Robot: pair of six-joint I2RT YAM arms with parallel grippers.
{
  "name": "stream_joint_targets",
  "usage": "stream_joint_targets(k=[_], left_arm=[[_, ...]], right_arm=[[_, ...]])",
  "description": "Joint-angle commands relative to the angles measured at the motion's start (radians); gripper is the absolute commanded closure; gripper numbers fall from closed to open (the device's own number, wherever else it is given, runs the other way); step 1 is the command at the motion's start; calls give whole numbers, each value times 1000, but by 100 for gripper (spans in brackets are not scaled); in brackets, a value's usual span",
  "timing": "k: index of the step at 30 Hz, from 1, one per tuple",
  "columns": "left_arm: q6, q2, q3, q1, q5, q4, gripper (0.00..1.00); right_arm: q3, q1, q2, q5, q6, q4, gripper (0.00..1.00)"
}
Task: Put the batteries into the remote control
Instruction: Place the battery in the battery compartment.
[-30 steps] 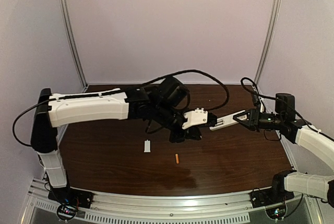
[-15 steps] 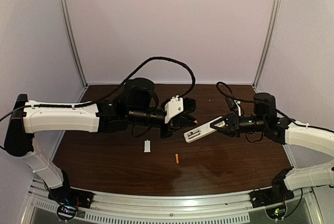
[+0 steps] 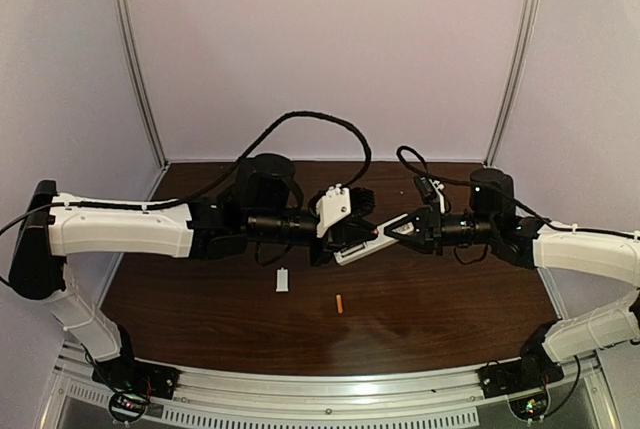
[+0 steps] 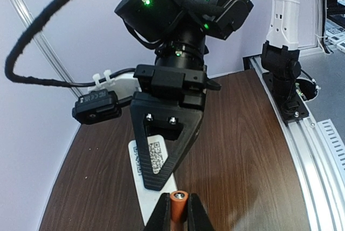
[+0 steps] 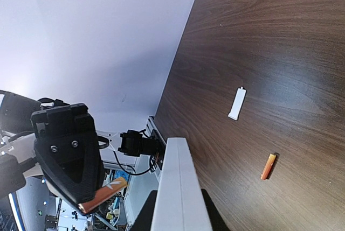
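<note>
Top external view: the left gripper (image 3: pixel 370 235) is clamped on one orange battery (image 4: pixel 178 200), held right at the white remote (image 3: pixel 352 251). The right gripper (image 3: pixel 398 230) grips the remote by one end, above the table (image 3: pixel 450 299). The other battery (image 3: pixel 339 303) lies on the wood near a small white cover (image 3: pixel 283 280).

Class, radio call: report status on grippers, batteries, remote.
Left gripper shut on one battery. Right gripper shut on remote control, aloft. Other battery lies on table near cover plate. No obstruction seen.
</note>
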Motion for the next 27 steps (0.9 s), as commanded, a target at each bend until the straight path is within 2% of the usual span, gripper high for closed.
stream_joint_targets(k=[1, 27], left_arm=[[-2, 18, -22, -1, -41, 40, 100], [25, 58, -39, 28, -142, 19, 100]], right_arm=[[29, 7, -12, 7, 21, 34, 100], [29, 7, -39, -22, 49, 47, 100]])
